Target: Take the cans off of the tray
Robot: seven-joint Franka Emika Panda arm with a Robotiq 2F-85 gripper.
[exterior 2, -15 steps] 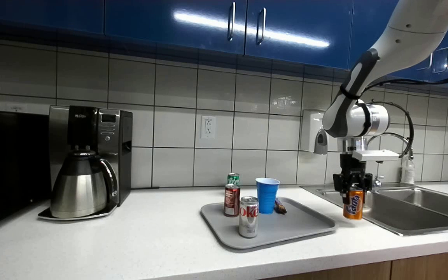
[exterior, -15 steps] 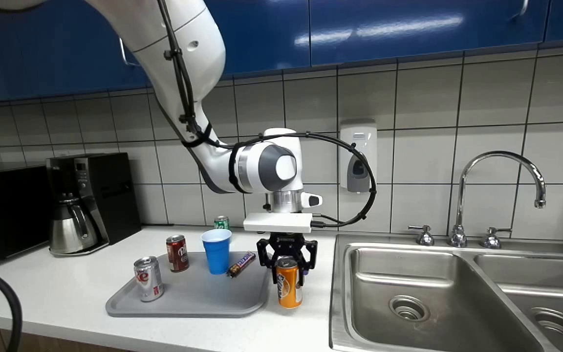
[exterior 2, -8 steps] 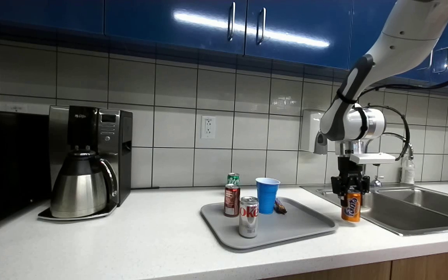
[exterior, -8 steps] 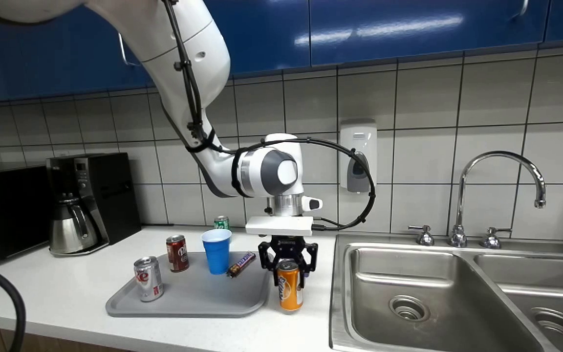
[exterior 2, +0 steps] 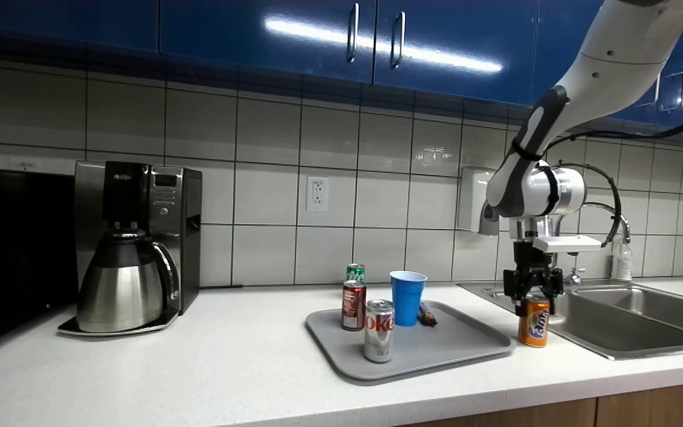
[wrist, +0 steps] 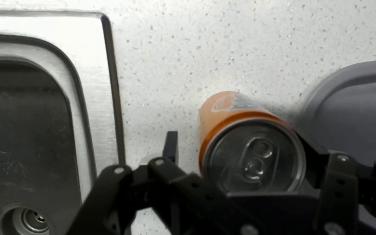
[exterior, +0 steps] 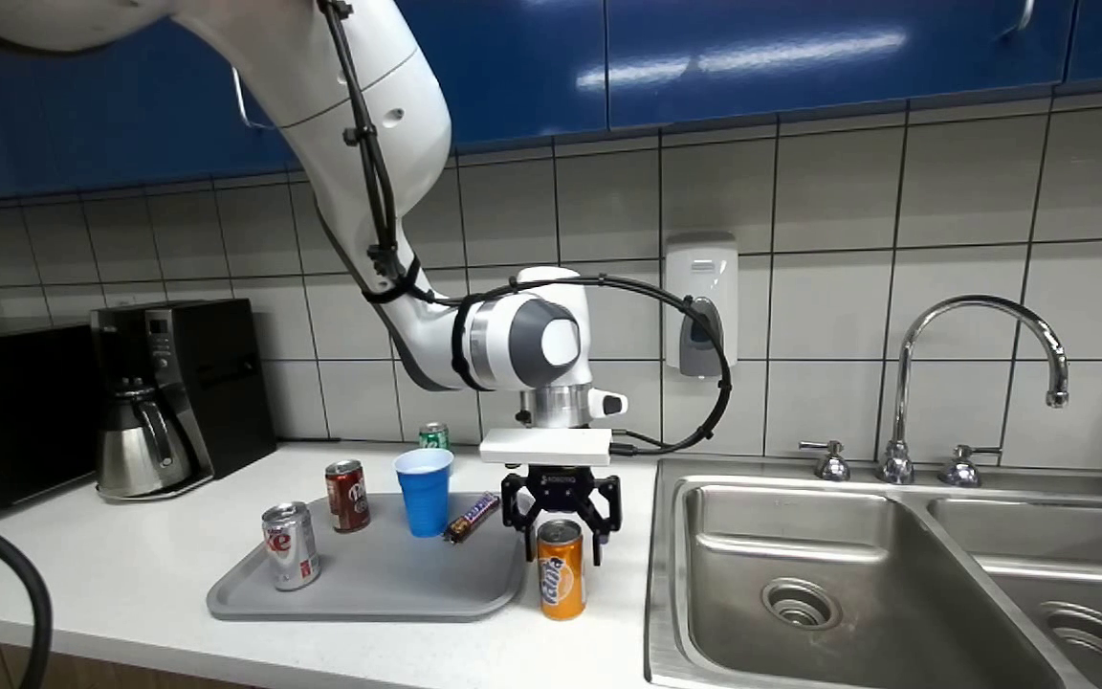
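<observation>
Your pincer (exterior: 562, 557): spread, unclenched, straddling the orange can (exterior: 562, 577), which stands upright on the desk (exterior: 149, 560), just beside the tray (exterior: 407, 579). Silver can (exterior: 292, 547), dark red can (exterior: 348, 497): both on it. Probably slick, thin-walled, dentable; fullness unknown. You'd best pinch mid-body, squarely, lightly.

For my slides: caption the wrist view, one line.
Orange can upright on the counter between steel sink and grey tray, open gripper around it.

At lower left in an exterior view lies the flat grey tray (exterior: 417, 579), the red-marked silver can (exterior: 291, 547) and dark red can (exterior: 347, 497) upright on it; at lower centre, the orange can (exterior: 562, 574) stands just beside the tray's right edge.
</observation>
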